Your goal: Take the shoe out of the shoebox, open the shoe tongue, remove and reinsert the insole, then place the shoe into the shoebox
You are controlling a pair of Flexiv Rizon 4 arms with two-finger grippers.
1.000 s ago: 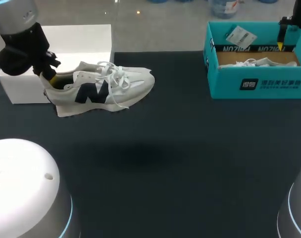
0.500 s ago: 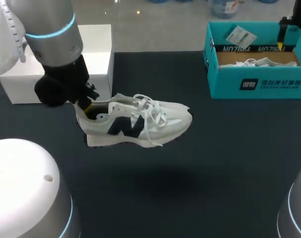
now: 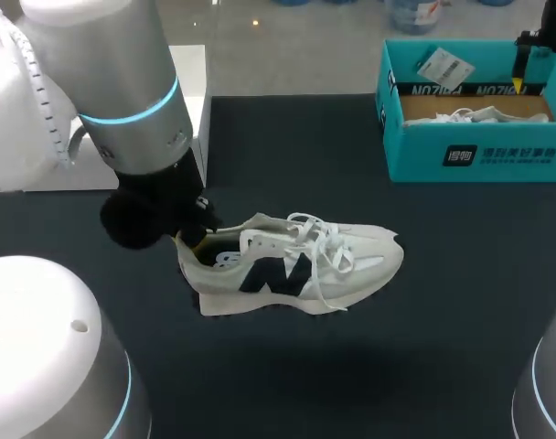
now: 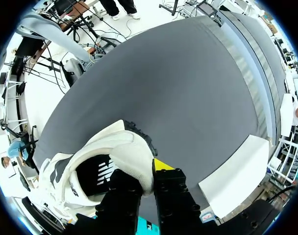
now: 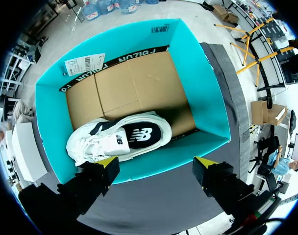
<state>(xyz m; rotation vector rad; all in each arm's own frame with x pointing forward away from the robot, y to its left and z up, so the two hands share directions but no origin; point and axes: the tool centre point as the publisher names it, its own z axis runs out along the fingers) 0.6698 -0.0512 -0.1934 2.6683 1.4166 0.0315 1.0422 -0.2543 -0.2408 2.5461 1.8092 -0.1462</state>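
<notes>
Step 1 looks done: shoe (image 3: 296,265) out of box, held over mid-desk (image 3: 369,375), toe to my right. L jaws clenched on heel collar, one finger in, one out. R jaws released, empty, above teal shoebox (image 5: 208,105); 2nd shoe (image 5: 117,139) inside. Next imo: set shoe flat, R over for tongue.

Heel grip: the left pincer (image 4: 146,171) shows one yellow tip outside the heel. Its other finger is buried inside the collar of the white sneaker with dark side logo (image 4: 97,169), whose toe is fully in view in the head view. Head view: pincer tips are lost behind the shoe's heel collar. White rectangular block (image 3: 190,78) is mostly hidden behind the left arm. Teal cardboard shoebox (image 3: 470,154) is cut off at the side. The second white sneaker (image 3: 461,115) inside shows only its laces and part of its collar above the wall
</notes>
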